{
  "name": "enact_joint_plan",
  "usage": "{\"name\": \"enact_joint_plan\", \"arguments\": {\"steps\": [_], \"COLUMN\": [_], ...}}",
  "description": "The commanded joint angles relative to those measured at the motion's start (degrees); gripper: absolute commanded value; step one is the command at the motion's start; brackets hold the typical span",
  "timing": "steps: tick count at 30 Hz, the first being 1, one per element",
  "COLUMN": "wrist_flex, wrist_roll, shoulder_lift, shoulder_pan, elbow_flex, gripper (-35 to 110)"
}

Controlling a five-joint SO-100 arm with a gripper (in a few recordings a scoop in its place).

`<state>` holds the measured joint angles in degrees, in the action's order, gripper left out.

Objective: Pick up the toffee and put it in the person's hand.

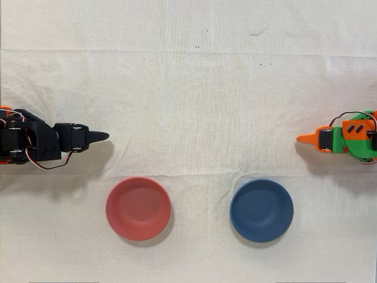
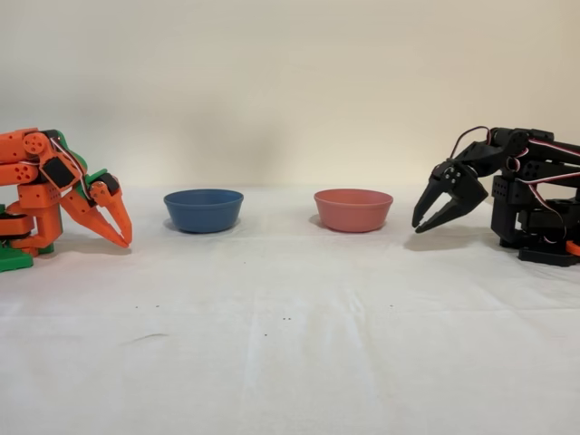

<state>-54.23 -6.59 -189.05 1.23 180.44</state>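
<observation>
The toffee is out of view, and so is the person's hand. My black gripper (image 1: 105,136) rests at the left edge of the overhead view, pointing right over the white cloth. In the fixed view the gripper (image 2: 422,226) hangs at the right, tips down near the cloth, beside the red bowl. Its fingers come together at the tips and hold nothing.
A red bowl (image 1: 138,208) (image 2: 353,209) and a blue bowl (image 1: 261,210) (image 2: 203,209) stand side by side, both empty in the overhead view. The idle orange arm (image 1: 344,140) (image 2: 54,195) sits at the opposite table end. White cloth (image 1: 194,88) covers the table.
</observation>
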Motion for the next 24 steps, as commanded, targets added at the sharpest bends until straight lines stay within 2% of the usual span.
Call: {"name": "enact_joint_plan", "arguments": {"steps": [1, 24], "wrist_flex": [0.53, -0.62], "wrist_roll": [0.35, 1.14], "shoulder_lift": [-3.96, -4.04], "shoulder_pan": [1.58, 1.32], "elbow_flex": [3.69, 3.78], "gripper": [0, 1]}}
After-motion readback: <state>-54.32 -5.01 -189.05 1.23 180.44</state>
